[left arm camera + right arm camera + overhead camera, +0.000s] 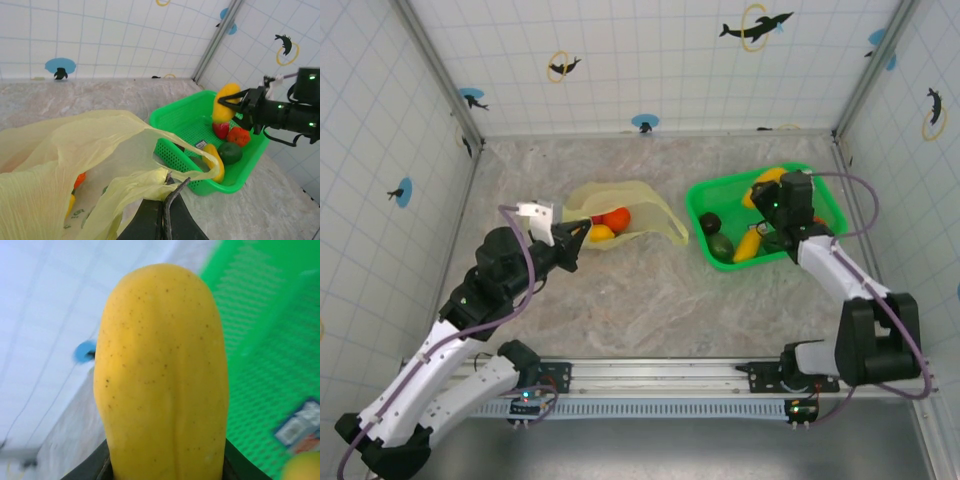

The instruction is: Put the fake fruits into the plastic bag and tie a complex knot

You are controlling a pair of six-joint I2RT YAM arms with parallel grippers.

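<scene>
The plastic bag (638, 200) lies open on the table left of centre, with an orange-red fruit (616, 218) and a yellow one (602, 233) inside. My left gripper (172, 187) is shut on a bunched edge of the plastic bag (75, 145), holding the mouth up. My right gripper (237, 105) is shut on a long yellow fruit (225, 102) held upright over the green basket (170, 115). In the right wrist view this yellow fruit (162, 375) stands between the dark fingers (87, 471). Red (220, 130), orange-red (239, 135), dark green (229, 152) and yellow (215, 159) fruits lie in the basket.
The bright green rigid basket (700, 190) sits right of the bag, close to the right wall. A near-black fruit (710, 222) and a dark green fruit (722, 245) lie at its near left corner. Tiled walls enclose the marble table on three sides.
</scene>
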